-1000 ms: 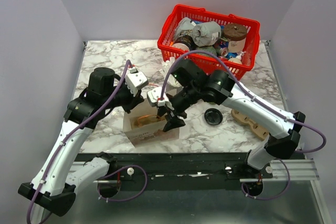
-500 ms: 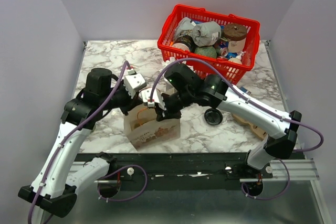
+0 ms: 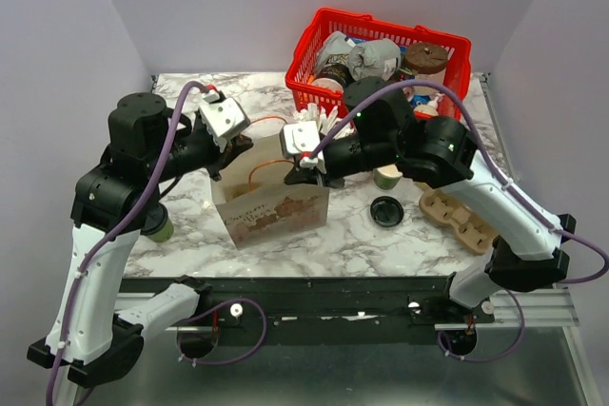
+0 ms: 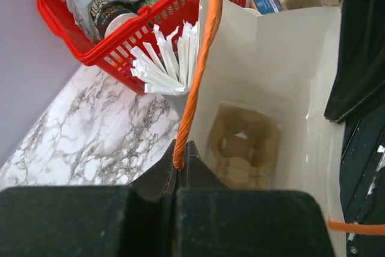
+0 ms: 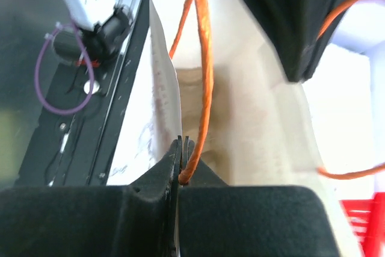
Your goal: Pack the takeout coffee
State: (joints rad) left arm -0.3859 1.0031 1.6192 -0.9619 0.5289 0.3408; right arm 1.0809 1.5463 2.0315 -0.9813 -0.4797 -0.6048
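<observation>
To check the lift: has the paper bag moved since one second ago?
Yes. The top of the paper bag rose away from the black rail, toward the red basket.

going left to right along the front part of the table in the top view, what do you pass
green cup, half hidden under the left arm -> paper bag standing open -> black lid lying loose on the marble -> cardboard cup carrier. The lidless cup and the red basket sit further back, so they are left out.
</observation>
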